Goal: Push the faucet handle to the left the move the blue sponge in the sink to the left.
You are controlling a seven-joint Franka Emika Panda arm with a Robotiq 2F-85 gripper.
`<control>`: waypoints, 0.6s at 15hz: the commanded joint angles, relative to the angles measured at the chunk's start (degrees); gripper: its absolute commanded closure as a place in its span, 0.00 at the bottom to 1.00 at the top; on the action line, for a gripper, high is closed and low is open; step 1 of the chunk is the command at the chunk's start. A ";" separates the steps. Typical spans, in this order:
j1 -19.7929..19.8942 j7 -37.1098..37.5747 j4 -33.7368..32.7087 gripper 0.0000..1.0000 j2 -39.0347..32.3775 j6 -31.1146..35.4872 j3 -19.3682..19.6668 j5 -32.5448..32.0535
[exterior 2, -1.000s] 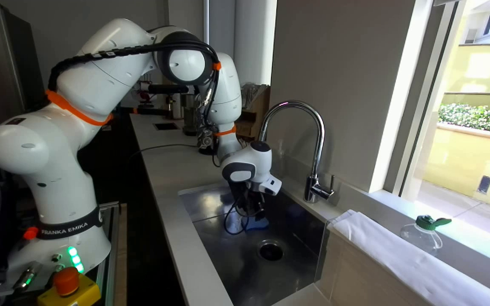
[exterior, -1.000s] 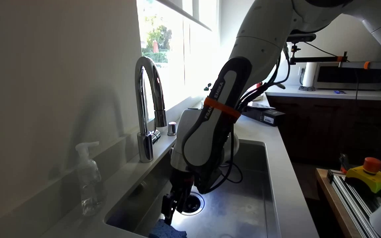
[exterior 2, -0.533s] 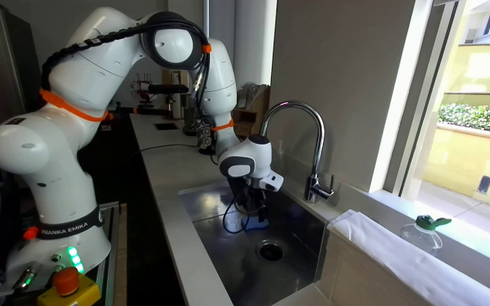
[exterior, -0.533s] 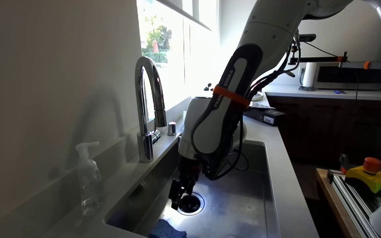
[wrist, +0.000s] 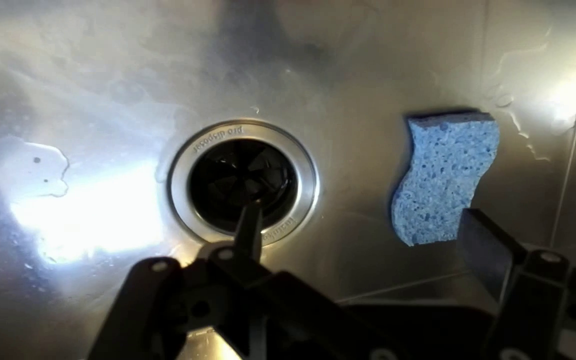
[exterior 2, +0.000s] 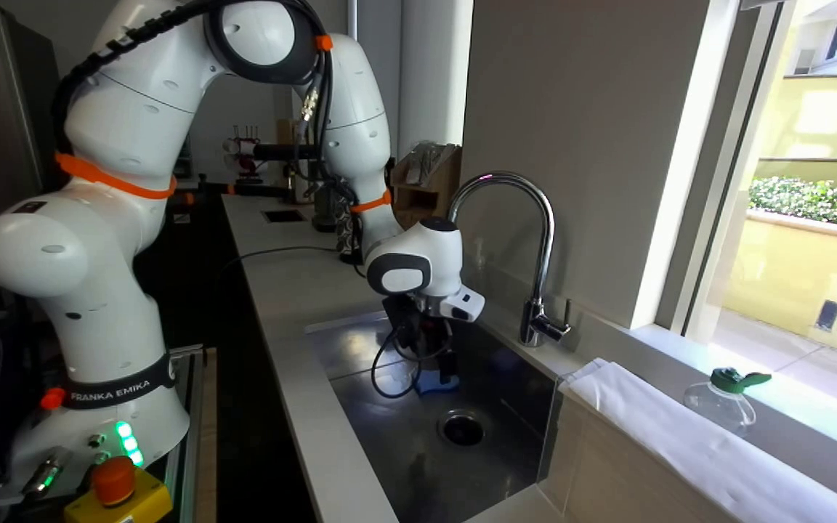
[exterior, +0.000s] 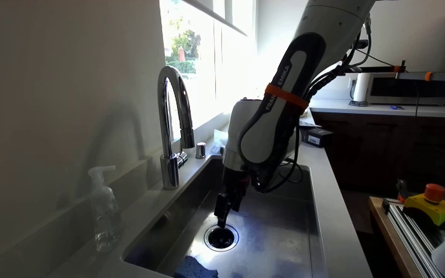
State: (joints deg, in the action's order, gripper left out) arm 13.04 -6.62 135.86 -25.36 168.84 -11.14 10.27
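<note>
Your fingers (wrist: 489, 255), wide and empty, have risen clear of the blue sponge (wrist: 443, 182), which stays put in the stainless-steel sink (exterior: 288, 224), its push probably done.

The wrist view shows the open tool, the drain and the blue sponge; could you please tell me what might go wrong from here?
If the tool came straight down, one fingertip might dip into the drain, since it overlaps the opening in the wrist view. The other fingertip overlaps the edge of the blue sponge there and could nudge it. In an exterior view, a cable loops down over the sink and might snag.
</note>
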 commanded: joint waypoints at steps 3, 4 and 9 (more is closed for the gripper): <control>-1.08 -3.09 4.77 0.00 7.84 -6.89 2.22 -0.96; -1.33 -3.66 5.31 0.00 8.89 -7.78 2.75 -1.11; -2.91 -6.11 8.20 0.00 13.39 -9.66 5.95 -2.79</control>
State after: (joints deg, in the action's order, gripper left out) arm 11.65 -11.54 140.92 -16.11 161.24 -7.28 9.13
